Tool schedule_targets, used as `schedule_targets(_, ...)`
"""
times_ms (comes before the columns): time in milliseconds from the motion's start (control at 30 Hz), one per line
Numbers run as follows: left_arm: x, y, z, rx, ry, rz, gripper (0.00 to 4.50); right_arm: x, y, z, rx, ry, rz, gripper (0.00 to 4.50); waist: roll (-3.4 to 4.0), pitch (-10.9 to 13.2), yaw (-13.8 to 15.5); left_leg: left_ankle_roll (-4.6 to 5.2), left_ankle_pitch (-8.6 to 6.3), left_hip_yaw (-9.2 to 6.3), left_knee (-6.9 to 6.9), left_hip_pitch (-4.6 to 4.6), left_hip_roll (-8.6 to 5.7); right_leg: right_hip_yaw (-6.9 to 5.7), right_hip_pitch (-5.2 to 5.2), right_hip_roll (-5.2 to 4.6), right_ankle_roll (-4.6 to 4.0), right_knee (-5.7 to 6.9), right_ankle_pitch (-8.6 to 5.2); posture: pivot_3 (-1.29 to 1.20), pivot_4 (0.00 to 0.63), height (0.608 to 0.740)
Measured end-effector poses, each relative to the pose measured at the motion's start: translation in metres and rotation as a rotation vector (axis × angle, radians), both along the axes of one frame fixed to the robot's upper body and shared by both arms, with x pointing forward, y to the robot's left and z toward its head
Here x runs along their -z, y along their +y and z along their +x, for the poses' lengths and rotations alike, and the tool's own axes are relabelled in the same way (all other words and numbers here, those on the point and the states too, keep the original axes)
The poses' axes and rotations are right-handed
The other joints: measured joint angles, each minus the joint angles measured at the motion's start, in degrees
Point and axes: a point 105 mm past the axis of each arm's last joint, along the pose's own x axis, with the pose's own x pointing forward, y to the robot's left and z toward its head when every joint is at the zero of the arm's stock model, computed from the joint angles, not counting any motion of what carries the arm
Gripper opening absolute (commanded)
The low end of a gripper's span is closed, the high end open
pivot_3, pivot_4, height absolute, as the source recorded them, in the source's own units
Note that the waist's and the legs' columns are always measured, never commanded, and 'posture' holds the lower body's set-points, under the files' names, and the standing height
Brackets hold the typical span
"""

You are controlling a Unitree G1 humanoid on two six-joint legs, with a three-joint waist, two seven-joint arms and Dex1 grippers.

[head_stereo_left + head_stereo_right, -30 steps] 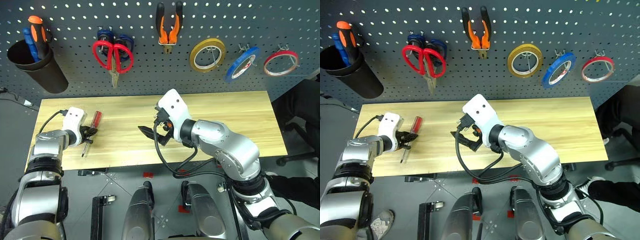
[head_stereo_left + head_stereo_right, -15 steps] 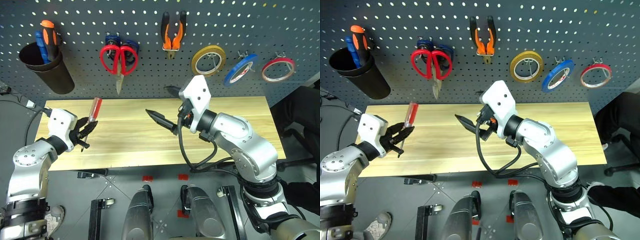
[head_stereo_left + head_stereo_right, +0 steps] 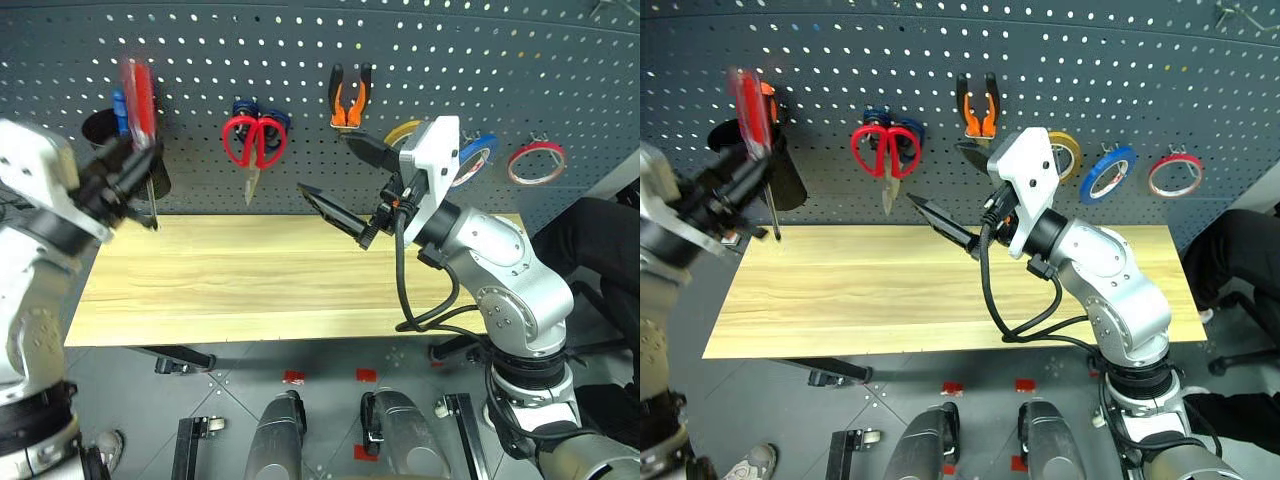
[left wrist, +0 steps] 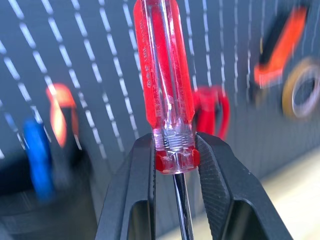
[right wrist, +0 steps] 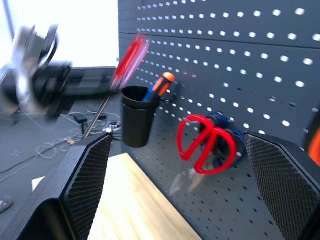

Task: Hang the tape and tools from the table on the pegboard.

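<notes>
Three tape rolls, two scissors

Silver-grey jointed arms with rounded shells and black seams. White boxy wrist housings. Black two-fingered right hand, long tapered tips; left hand with ribbed black pads. Black cables looping below the right forearm.

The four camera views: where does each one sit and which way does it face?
Eye views: on the head, facing forward and down at the pegboard and table; both arms show.
Left wrist view: along the left gripper, shut on the red-handled screwdriver.
Right wrist view: between the open right gripper fingers, toward the black cup.
All share the red-handled scissors.
</notes>
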Motion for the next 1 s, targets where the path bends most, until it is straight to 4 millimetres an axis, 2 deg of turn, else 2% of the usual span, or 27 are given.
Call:
schedule_targets(133,-0.032,0.019,0.005,-0.033,-0.075,-0.037,0.86,0.003,0.004,0.0,-0.021,0.003,-0.012,4.5,0.03,-0.4,0.1,-0.03,0.03,0.07,-0.01,0.07,0.03,-0.02,-0.01,0.07,-0.03,0.08,0.03,-0.11,0.152,0.74)
schedule_targets(267,-0.055,0.035,0.025,-0.057,-0.143,-0.074,0.86,0.0,0.011,0.002,-0.036,-0.013,-0.021,4.5,-0.1,-0.6,0.3,-0.03,0.1,0.07,0.09,0.08,0.0,-0.04,-0.05,0.09,-0.03,0.29,0.03,-0.12,0.151,0.74)
schedule_targets(467,-0.066,0.044,0.056,-0.145,-0.224,-0.019,0.86,-0.002,0.02,0.004,-0.061,-0.032,-0.023,4.5,-0.17,-0.8,0.4,-0.01,0.12,0.1,0.17,0.09,-0.03,-0.05,-0.06,0.09,-0.04,0.41,0.04,-0.13,0.158,0.74)
schedule_targets(600,-0.056,0.035,0.074,-0.159,-0.239,0.032,0.86,-0.005,0.027,0.0,-0.095,-0.049,-0.02,4.5,-0.19,-0.9,0.4,0.0,0.13,0.14,0.28,0.09,-0.02,-0.02,-0.06,0.07,-0.04,0.5,0.04,-0.13,0.168,0.74)
schedule_targets(733,-0.035,0.04,0.086,-0.22,-0.228,0.063,0.86,-0.004,0.03,-0.001,-0.101,-0.045,-0.024,4.5,-0.19,-0.9,0.0,0.01,0.12,0.16,0.49,0.06,0.04,0.0,-0.11,0.07,-0.04,0.68,0.04,-0.14,0.172,0.74)
schedule_targets(967,-0.005,0.058,0.085,-0.323,-0.211,0.064,0.86,-0.003,0.03,0.0,-0.1,-0.043,-0.025,4.5,-0.19,-0.9,-0.1,0.03,0.11,0.1,0.87,0.05,0.13,-0.02,-0.07,0.09,-0.14,0.88,0.1,-0.13,0.18,0.74)
schedule_targets(1000,0.0,0.06,0.085,-0.337,-0.209,0.052,1.58,-0.003,0.03,0.0,-0.1,-0.043,-0.025,4.5,-0.19,-0.9,0.0,0.04,0.11,0.09,0.91,0.05,0.13,-0.02,-0.05,0.09,-0.16,0.88,0.13,-0.13,0.18,0.74)
